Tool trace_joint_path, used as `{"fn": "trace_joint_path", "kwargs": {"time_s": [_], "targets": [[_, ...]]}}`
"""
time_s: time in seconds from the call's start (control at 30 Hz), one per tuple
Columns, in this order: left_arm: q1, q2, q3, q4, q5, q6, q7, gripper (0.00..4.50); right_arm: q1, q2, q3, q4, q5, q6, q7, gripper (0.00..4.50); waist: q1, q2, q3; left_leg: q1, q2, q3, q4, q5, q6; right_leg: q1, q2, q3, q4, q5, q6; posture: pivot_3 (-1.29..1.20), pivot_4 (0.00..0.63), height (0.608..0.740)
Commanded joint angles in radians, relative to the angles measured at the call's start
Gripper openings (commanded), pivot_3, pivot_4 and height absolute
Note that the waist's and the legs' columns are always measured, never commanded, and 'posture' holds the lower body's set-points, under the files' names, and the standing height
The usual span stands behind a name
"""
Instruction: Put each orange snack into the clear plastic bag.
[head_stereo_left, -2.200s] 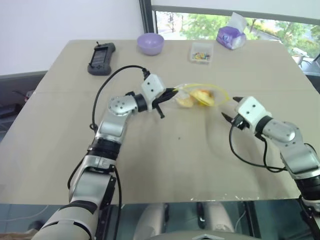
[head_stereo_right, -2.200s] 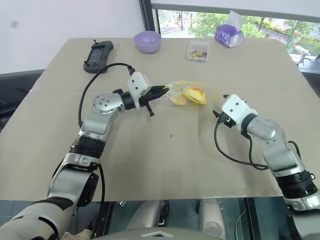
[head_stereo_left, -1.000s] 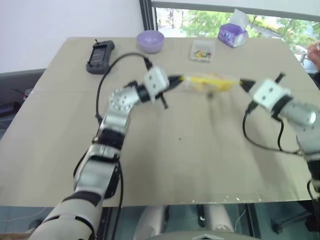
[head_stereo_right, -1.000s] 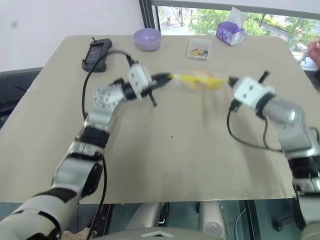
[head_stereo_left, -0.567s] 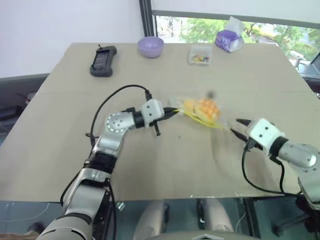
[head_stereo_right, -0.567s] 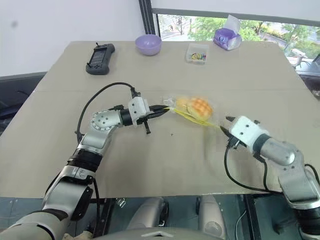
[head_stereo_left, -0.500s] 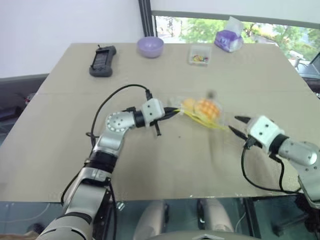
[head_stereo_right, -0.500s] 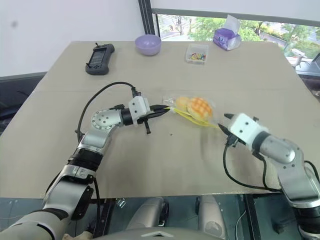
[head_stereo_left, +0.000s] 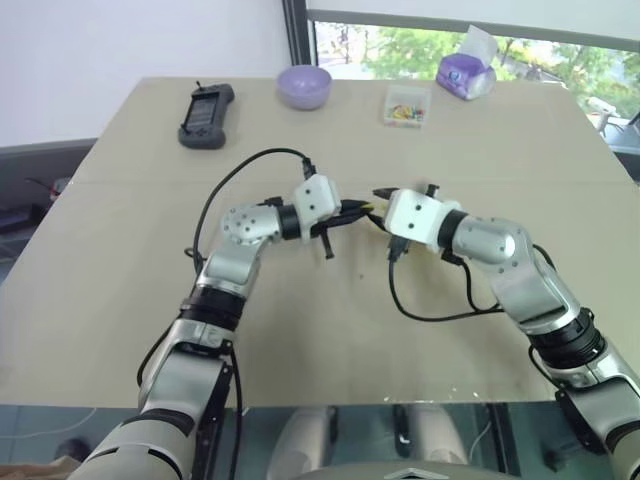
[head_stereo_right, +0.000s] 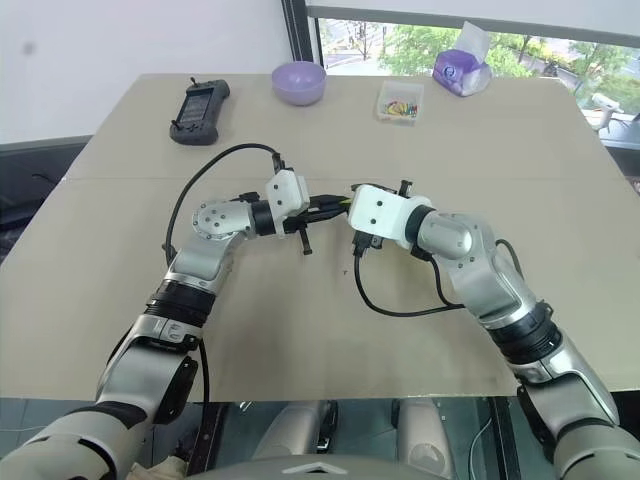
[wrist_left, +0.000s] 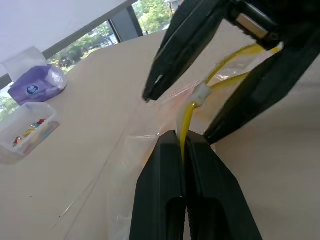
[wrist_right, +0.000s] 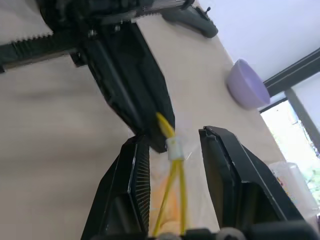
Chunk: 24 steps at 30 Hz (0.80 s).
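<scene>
My left gripper (wrist_left: 181, 137) is shut on the yellow seal strip (wrist_left: 186, 120) of the clear plastic bag (wrist_right: 172, 192), held above the table's middle. My right gripper (wrist_right: 175, 136) is open, one finger on each side of the strip at its small white slider (wrist_right: 173, 148), without pinching it. In the eye views the two grippers meet tip to tip, left gripper (head_stereo_left: 352, 211) and right gripper (head_stereo_left: 379, 194). The right hand covers most of the bag there. An orange snack (wrist_right: 167, 210) shows faintly through the plastic in the right wrist view.
Along the table's far edge lie a black handheld controller (head_stereo_left: 205, 115), a purple bowl (head_stereo_left: 303, 86), a small clear box of candies (head_stereo_left: 405, 105) and a purple tissue pack (head_stereo_left: 463, 72). Black cables loop from both wrists over the tan table (head_stereo_left: 130, 260).
My right gripper let go of the bag's far end, opened, and swung in from the right to straddle the strip beside the left gripper. The left gripper kept its hold.
</scene>
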Motion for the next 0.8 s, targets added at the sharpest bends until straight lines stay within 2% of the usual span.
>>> {"fn": "trace_joint_path", "kwargs": {"time_s": [0.03, 0.77, 0.8], "targets": [[-0.008, 0.001, 0.015, -0.054, -0.02, 0.001, -0.001, 0.0, -0.023, 0.005, -0.017, -0.006, -0.02, -0.036, -0.008, 1.75, -0.001, 0.0, 0.0, 0.0, 0.0, 0.0, -0.001, 0.0, 0.0, -0.001, 0.0, 0.0, 0.0, 0.0, 0.0, 0.0, 0.15, 0.74], [-0.021, 0.009, 0.017, -0.037, -0.007, 0.006, 0.012, 0.0, -0.005, -0.006, -0.037, -0.08, -0.048, -0.008, 0.03, 1.75, -0.002, 0.0, 0.0, 0.0, 0.0, 0.0, -0.001, 0.0, 0.0, -0.001, 0.0, 0.0, 0.001, 0.0, 0.0, 0.0, 0.15, 0.74], [-0.021, 0.009, 0.017, -0.036, -0.006, 0.006, 0.013, 0.0, -0.005, -0.006, -0.038, -0.079, -0.048, -0.008, 0.029, 1.23, -0.002, 0.0, 0.0, 0.0, 0.0, 0.0, -0.001, 0.0, 0.0, -0.001, 0.0, 0.0, 0.001, 0.0, 0.0, 0.0, 0.15, 0.74]]}}
